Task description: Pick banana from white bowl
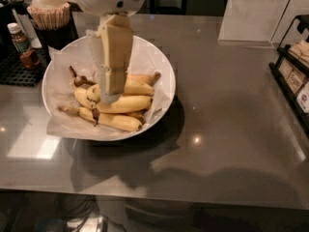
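The white bowl [164, 71], lined with crinkled white paper, sits on the grey counter at the left. Several ripe yellow bananas lie in it, among them one in the middle [130, 103] and one at the front [116, 122]. An orange-tinted banana [144, 78] lies at the back. My gripper [108, 98] hangs down from the top of the view, right over the bowl. Its tip is just above the middle of the banana pile and hides part of it. It holds nothing that I can see.
A cup of wooden stir sticks [48, 16] and a brown sauce bottle [21, 42] stand on a black mat [19, 74] left of the bowl. A dark rack with packets [294, 76] stands at the right edge. A pale panel [256, 13] stands at the back right.
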